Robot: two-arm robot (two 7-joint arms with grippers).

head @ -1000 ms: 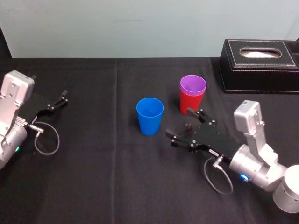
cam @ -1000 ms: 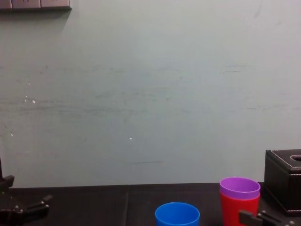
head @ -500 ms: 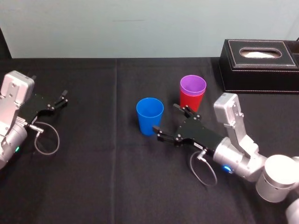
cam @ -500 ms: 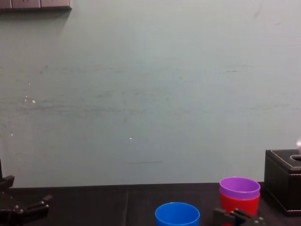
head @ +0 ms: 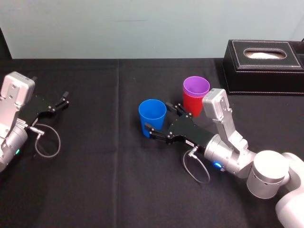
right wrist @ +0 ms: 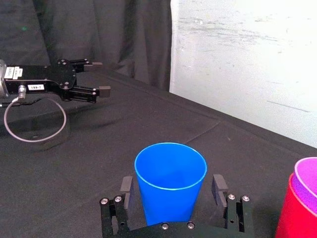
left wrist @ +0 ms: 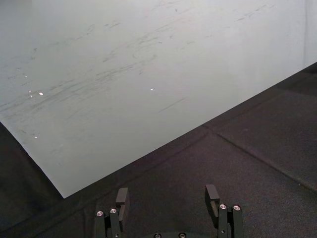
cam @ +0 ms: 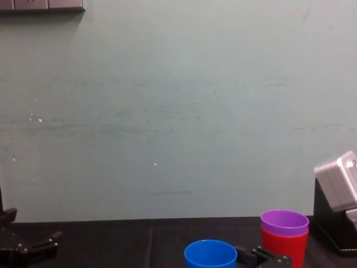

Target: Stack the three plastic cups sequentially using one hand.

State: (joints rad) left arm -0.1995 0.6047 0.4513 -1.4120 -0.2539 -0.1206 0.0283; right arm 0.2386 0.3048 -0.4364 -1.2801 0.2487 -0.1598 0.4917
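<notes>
1. Our right gripper (head: 158,116) reaches leftwards across the black table (head: 95,185) and straddles the blue cup (head: 152,114) low on its wall, one finger on the near side and one on the far side.
2. In the right wrist view the fingers (right wrist: 126,185) stand spread with a sliver of gap on each side of the cup, so we judge nothing is pinched yet. The wide spread is there to clear the tapered wall before a squeeze.
3. The blue cup stands upright, mouth up, near the table's middle, just left of the other two.
4. The purple cup (head: 196,86) sits nested inside the red cup (head: 191,103), only its rim and upper band showing. That pair stands to the right and slightly farther back, apart from the blue cup.
5. We read the task as two-thirds done: the blue cup is the last loose one, and its grasp is the step in hand.
6. The low grip leaves the rim free, which should help it drop into the purple mouth.
7. Our left gripper (head: 64,99) lies parked at the far left, fingers apart and empty, since one arm does the work.
8. A black box (head: 263,66) stands at the far right, clear of the cups.
</notes>
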